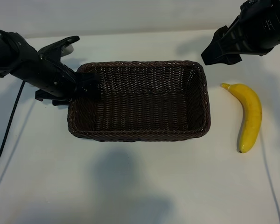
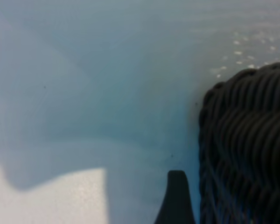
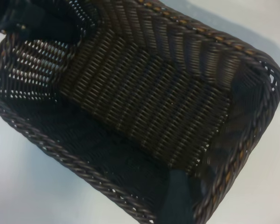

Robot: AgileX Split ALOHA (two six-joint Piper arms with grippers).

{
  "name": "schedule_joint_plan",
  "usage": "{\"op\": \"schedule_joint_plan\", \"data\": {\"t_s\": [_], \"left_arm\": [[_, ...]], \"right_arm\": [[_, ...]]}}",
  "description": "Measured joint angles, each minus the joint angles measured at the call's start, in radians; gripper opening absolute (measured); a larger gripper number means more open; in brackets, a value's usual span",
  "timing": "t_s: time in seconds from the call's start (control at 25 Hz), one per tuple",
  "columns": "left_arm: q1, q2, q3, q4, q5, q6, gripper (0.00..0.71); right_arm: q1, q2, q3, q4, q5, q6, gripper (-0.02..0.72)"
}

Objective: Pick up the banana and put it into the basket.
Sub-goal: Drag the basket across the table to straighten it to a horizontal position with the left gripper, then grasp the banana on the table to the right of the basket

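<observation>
Wide-spread fingers (image 3: 177,200) on right gripper (image 1: 221,52), closed on nothing and touching nothing. Hangs over table (image 1: 130,186) just off the far right corner of the basket (image 1: 140,135), pointed down and in toward the basket, so that the right wrist view takes in only empty weave and not the fruit. Banana (image 1: 249,116) on the bare table to the right of the basket, apart from its right wall and fully outside it. Long axis running roughly from far to near in the exterior view, parallel to the basket's short side, gently bowed with the bulge facing away from the basket; pale stem tip at the far end, closest to the right gripper, blunt end nearer the camera. Lies nearer to the camera than the right gripper and slightly outward from it, near but not beneath it. Clearly the closer arm for the pick. Likely calls for swinging away from the basket and lining the open jaws across the banana's width near mid-length before descending. Left gripper (image 1: 86,87) at the opposite side, right at the basket's left rim, well apart from the banana with the whole basket between; fingers apart there, but how wide cannot be told, nor whether the rim is gripped. Nothing in the basket yet, pick not yet begun.
</observation>
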Motion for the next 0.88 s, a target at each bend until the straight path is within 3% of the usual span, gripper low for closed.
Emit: {"op": "schedule_joint_plan", "data": {"t_s": [0.4,0.68,0.88], "left_arm": [[0.000,-0.137,0.000,0.061,0.082,-0.030,0.609],[0.000,-0.313,0.000,0.105,0.181,-0.049,0.608],[0.000,-0.466,0.014,0.105,0.230,-0.029,0.608]], "right_arm": [[0.000,0.000,0.000,0.000,0.000,0.002,0.594],[0.000,0.000,0.000,-0.001,0.000,0.003,0.594],[0.000,-0.012,0.000,-0.073,0.004,0.022,0.594]]}}
